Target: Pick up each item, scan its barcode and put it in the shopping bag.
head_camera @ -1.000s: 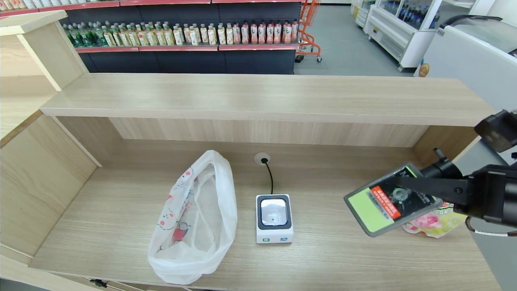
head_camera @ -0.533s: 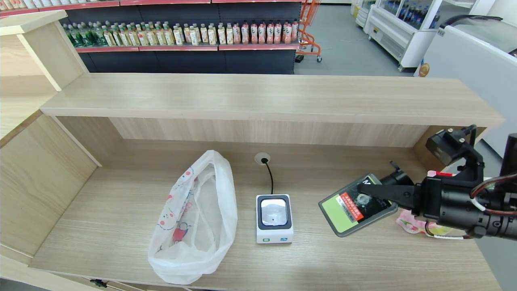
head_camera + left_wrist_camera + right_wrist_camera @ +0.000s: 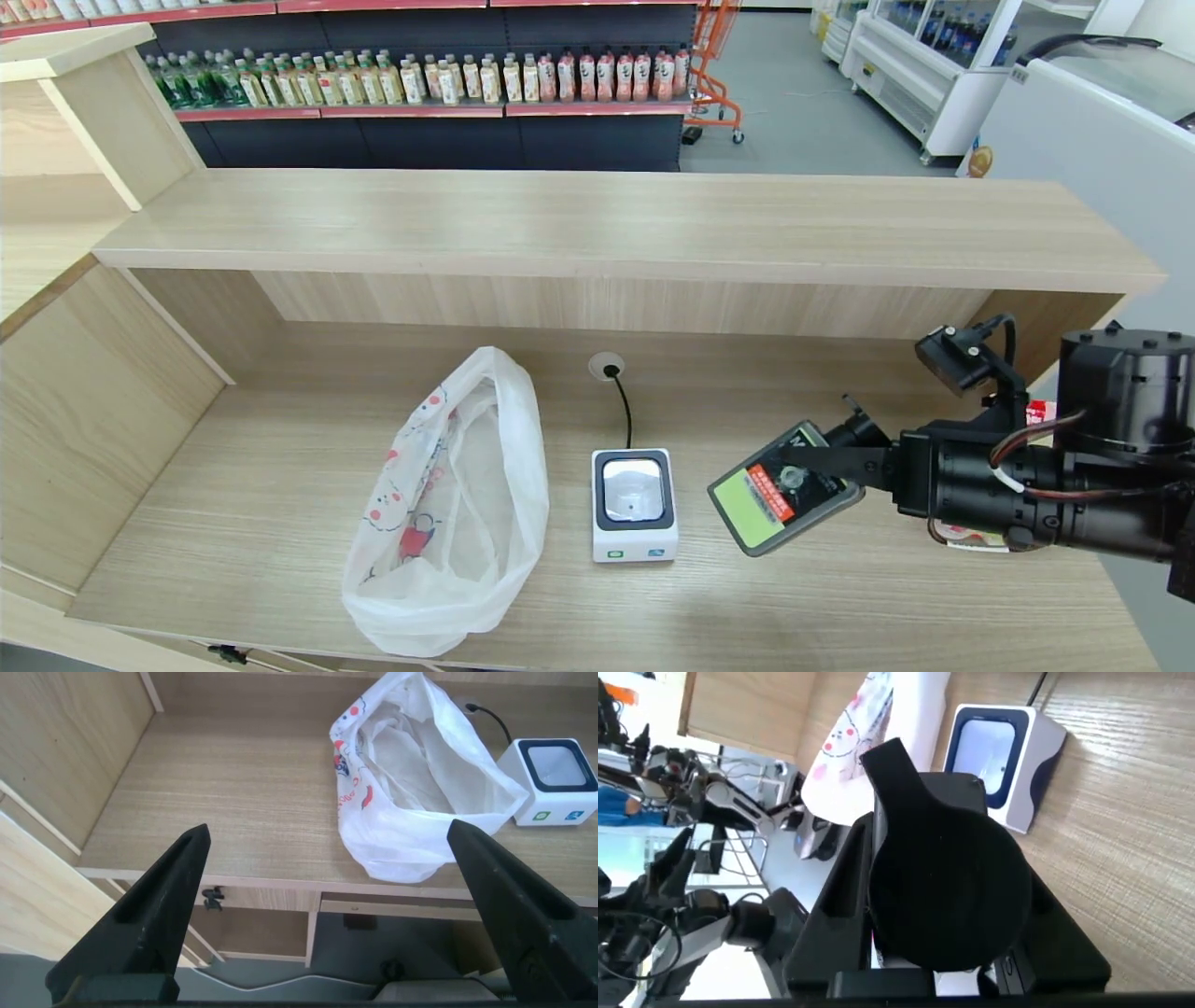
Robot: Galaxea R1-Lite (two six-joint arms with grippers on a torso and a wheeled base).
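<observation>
Dark packet (image 3: 758, 504) tilted beside scanner (image 3: 634, 504), white bag (image 3: 448, 504) open

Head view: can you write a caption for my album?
Right gripper holds a flat grey-and-green packet near the white box scanner, white plastic shopping bag lying on the wooden counter.

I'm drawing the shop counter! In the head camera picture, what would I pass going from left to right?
shopping bag → scanner → green-and-red packet, held by the right gripper
</observation>
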